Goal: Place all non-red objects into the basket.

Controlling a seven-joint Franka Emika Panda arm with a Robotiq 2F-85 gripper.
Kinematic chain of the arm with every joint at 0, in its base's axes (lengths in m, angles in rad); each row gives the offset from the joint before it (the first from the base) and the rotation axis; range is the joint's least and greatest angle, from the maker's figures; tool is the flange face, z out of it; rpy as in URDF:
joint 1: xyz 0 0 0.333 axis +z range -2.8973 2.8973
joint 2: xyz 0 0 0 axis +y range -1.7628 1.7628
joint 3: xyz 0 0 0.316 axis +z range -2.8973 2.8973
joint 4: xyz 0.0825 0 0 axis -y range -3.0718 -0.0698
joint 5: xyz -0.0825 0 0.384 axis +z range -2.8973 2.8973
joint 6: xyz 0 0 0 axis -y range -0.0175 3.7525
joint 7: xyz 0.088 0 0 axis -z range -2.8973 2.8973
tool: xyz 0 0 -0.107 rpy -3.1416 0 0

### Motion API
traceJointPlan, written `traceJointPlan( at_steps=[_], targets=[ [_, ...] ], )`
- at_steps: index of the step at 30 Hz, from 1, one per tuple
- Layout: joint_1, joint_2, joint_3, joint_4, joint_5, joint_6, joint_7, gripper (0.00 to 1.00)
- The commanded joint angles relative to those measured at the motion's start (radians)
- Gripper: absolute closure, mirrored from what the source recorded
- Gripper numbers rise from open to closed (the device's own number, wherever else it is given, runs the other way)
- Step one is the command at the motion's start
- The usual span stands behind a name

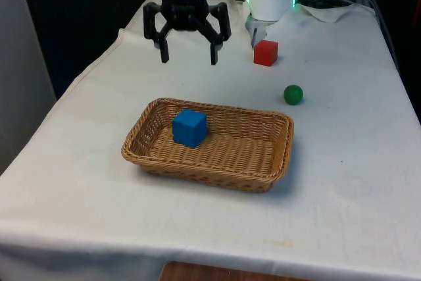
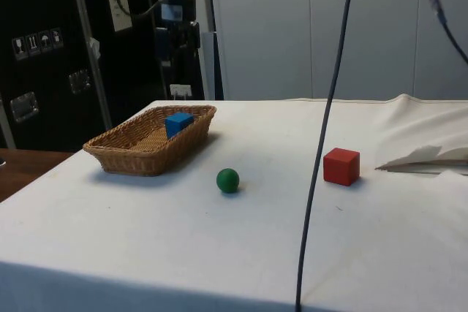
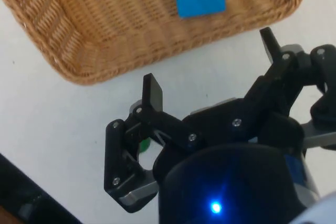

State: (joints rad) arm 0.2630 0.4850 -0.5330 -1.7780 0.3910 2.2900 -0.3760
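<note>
We see the black two-finger pincer (image 1: pixel 189 55) hanging above the white-clothed table (image 1: pixel 342 182), spread wide and gripping nothing, just beyond the far rim of the shallow woven wicker basket (image 1: pixel 263 174). The wrist view cuts off part of that basket. A blue foam cube (image 1: pixel 189 127) sits inside, towards the front view's left. The small green ball (image 1: pixel 293 94) and red cube (image 1: pixel 266 52) rest apart on open cloth, well clear of the table's edges.
</note>
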Motion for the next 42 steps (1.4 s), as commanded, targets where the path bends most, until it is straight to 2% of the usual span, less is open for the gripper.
traceJointPlan(
  at_steps=[1,6,7,8,14,15,16,22,23,24,27,31,32,33,40,41,42],
  targets=[
    [0.008,-0.017,-0.009,-0.015,-0.018,-0.008,0.012,0.00],
    [0.008,-0.063,-0.010,-0.048,-0.045,-0.035,0.020,0.00],
    [0.000,-0.056,-0.001,-0.040,-0.031,-0.032,0.009,0.00],
    [0.008,-0.071,-0.010,-0.053,-0.048,-0.039,0.021,0.00],
    [0.008,-0.122,-0.009,-0.100,-0.074,-0.053,0.029,0.00],
    [0.000,-0.115,-0.002,-0.093,-0.062,-0.053,0.018,0.00],
    [0.008,-0.129,-0.009,-0.108,-0.078,-0.054,0.031,0.00],
    [0.015,-0.188,-0.006,-0.169,-0.103,-0.054,0.046,0.00],
    [0.006,-0.175,0.000,-0.155,-0.086,-0.055,0.030,0.00],
    [0.016,-0.196,-0.005,-0.178,-0.106,-0.053,0.048,0.00],
    [0.021,-0.229,-0.001,-0.213,-0.123,-0.052,0.064,0.00],
    [0.023,-0.257,0.003,-0.245,-0.140,-0.051,0.079,0.00],
    [0.016,-0.249,0.007,-0.235,-0.124,-0.055,0.064,0.00],
    [0.023,-0.264,0.003,-0.252,-0.144,-0.051,0.082,0.00],
    [0.024,-0.308,0.007,-0.307,-0.190,-0.047,0.111,0.00],
    [0.017,-0.301,0.011,-0.298,-0.172,-0.054,0.096,0.00],
    [0.023,-0.314,0.007,-0.314,-0.196,-0.047,0.115,0.00]
  ],
)
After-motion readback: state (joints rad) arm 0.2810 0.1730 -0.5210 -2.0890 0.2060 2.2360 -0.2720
